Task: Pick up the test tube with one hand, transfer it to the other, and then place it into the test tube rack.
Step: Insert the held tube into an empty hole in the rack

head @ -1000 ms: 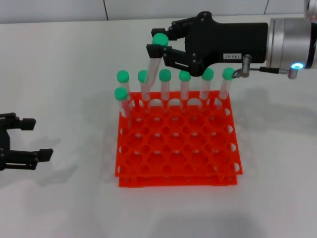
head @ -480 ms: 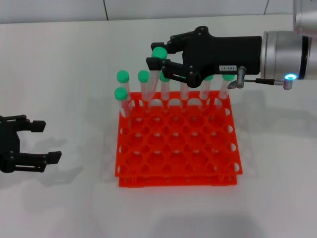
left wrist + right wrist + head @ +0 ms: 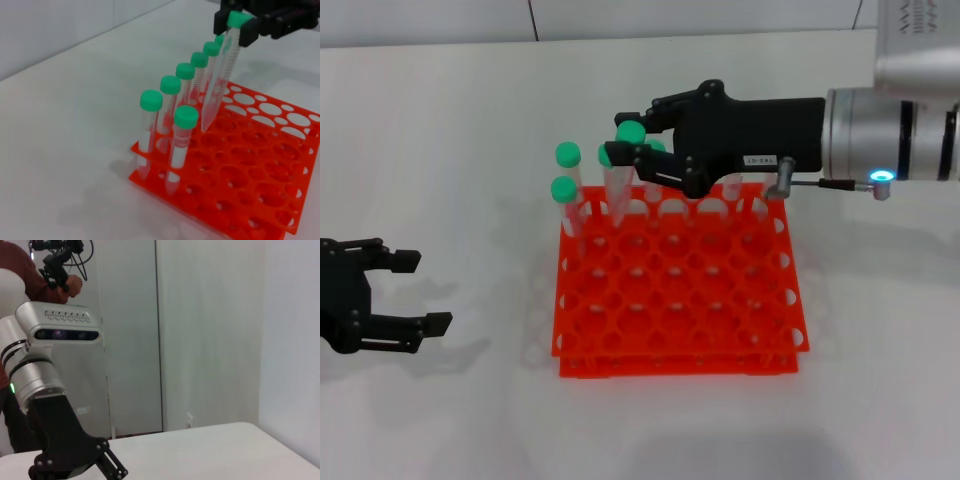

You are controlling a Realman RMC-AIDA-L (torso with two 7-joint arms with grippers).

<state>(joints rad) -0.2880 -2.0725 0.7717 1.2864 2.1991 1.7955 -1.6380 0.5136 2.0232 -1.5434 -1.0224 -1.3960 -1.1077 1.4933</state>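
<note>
The right gripper (image 3: 632,152) is clamped on the green cap of the test tube (image 3: 218,82), held tilted over the back row of the test tube rack (image 3: 680,330) (tapered tip at a hole in the upper tier, second row). The left gripper (image 3: 415,292) is held above the table (image 3: 440,130) well left of the rack, fingers spread and empty.

Green-capped clear test tube (image 3: 623,168) tilts, tip just above the orange rack's (image 3: 680,290) back row.

Head cam looks down on the rack (image 3: 680,290); left wrist cam views it close, low (shared); right wrist cam faces the wall.
</note>
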